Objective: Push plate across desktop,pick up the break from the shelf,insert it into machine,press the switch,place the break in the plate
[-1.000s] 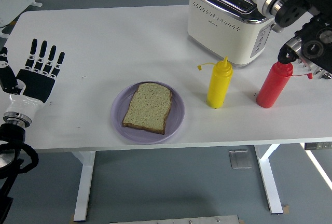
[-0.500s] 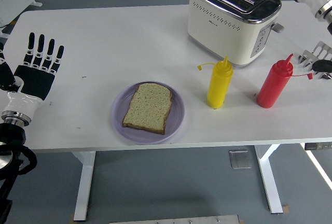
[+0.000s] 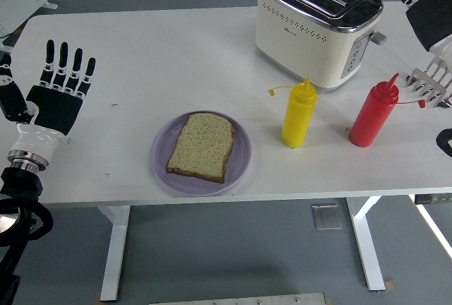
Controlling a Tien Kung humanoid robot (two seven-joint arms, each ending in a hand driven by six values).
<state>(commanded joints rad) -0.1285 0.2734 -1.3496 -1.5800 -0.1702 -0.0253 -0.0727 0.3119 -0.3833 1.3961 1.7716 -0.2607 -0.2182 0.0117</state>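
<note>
R robot hand [image 3: 424, 1] now top-right corner

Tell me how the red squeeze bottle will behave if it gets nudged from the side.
The red squeeze bottle stands tall on a narrow base, so it would probably tip rather than slide. Its round body suggests it would roll once down. The open cap dangling by the nozzle might let sauce leak.

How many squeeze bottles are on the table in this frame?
2. The yellow squeeze bottle stands right of the purple plate, in front of the toaster. The red squeeze bottle stands further right. Both upright; none appears hidden.
</note>
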